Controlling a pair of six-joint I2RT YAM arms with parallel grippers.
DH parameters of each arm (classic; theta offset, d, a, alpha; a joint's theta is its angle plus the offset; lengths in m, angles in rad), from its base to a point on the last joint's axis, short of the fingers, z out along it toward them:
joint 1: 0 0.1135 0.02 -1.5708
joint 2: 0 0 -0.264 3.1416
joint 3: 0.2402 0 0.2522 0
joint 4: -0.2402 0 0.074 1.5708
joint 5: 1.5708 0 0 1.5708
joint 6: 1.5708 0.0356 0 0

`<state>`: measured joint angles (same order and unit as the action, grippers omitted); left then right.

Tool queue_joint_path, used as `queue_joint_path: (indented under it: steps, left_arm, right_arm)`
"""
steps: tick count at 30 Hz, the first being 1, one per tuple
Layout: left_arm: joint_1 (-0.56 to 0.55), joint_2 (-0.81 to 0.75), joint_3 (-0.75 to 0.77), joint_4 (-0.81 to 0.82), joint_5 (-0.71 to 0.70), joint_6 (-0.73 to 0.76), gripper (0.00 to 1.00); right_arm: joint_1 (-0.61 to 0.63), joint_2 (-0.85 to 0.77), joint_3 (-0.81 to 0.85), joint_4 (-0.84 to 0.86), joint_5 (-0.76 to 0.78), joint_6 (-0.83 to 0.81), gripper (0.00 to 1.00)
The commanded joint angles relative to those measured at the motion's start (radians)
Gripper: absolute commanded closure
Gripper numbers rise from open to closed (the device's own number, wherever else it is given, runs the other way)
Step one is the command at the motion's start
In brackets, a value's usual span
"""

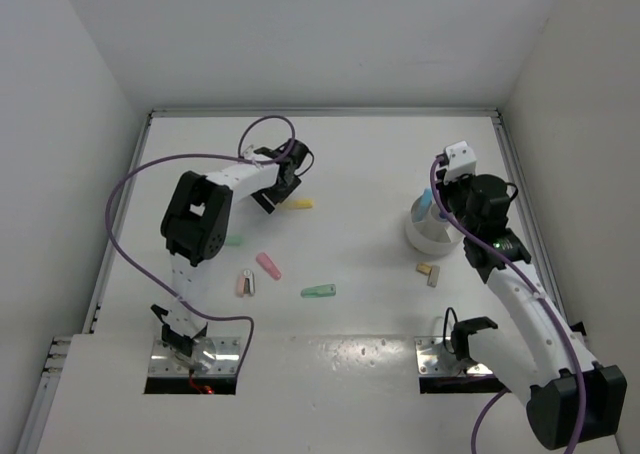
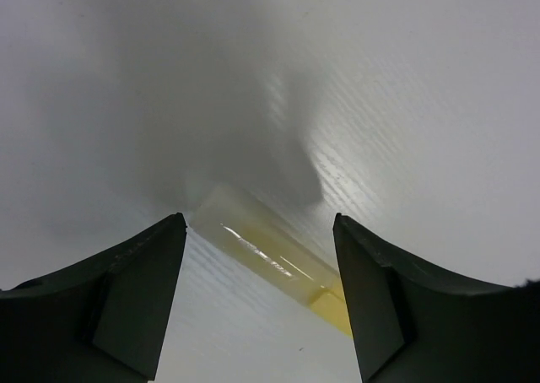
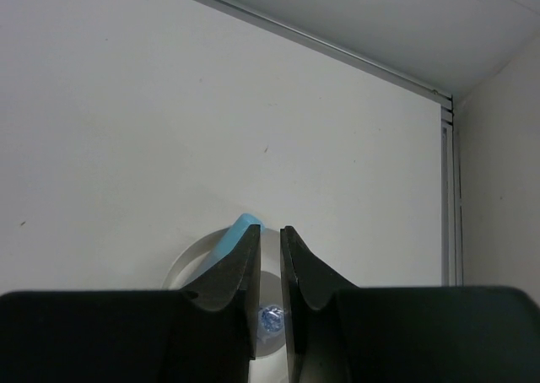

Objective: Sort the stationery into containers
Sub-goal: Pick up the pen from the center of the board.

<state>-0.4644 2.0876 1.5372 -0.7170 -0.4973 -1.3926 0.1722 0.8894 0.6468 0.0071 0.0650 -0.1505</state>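
Observation:
My left gripper [image 1: 273,198] is open and low over a pastel yellow stick [image 1: 296,203]. In the left wrist view the stick [image 2: 270,256] lies slantwise on the table between the open gripper [image 2: 258,223]. My right gripper [image 1: 441,211] hangs over the round white tub [image 1: 425,240]. In the right wrist view its jaws [image 3: 270,229] stand a narrow gap apart, and a small shiny blue object shows through that gap in the tub [image 3: 190,265]. A blue stick [image 3: 236,234] leans in the tub.
On the table lie a green stick [image 1: 318,291], a pink stick [image 1: 268,265], a pink-and-white piece [image 1: 246,283], a small green piece [image 1: 233,240] and a tan block [image 1: 430,272]. White walls enclose the table on three sides.

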Motion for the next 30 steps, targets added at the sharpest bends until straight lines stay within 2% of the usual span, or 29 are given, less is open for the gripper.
queue_joint_path:
  steps: [1, 9, 14, 17, 21, 26, 30]
  left_arm:
    - [0.006, 0.003, 0.04, -0.002, 0.002, -0.011, 0.24]
    - [0.006, 0.034, -0.003, -0.022, 0.069, -0.014, 0.24]
    - [-0.014, 0.009, -0.014, -0.022, 0.059, -0.051, 0.24]
    - [-0.014, 0.057, 0.023, -0.022, 0.1, -0.065, 0.24]
    - [-0.005, 0.12, 0.078, -0.032, 0.132, -0.105, 0.29]
    - [-0.005, 0.18, 0.198, -0.177, 0.106, -0.095, 0.3]
    - [-0.005, 0.146, 0.149, -0.199, 0.071, -0.095, 0.33]
  right_arm:
    - [-0.003, -0.015, -0.007, 0.044, -0.007, -0.003, 0.85]
    - [-0.003, -0.015, -0.007, 0.044, -0.007, -0.003, 0.85]
    - [-0.003, -0.015, -0.007, 0.044, -0.007, -0.003, 0.85]
    - [-0.003, -0.015, -0.007, 0.044, -0.007, -0.003, 0.85]
    - [-0.003, -0.024, -0.007, 0.044, -0.007, -0.003, 0.85]
    - [-0.003, -0.033, -0.007, 0.044, -0.007, 0.006, 0.85]
    - [-0.003, -0.053, -0.007, 0.044, -0.007, 0.006, 0.86]
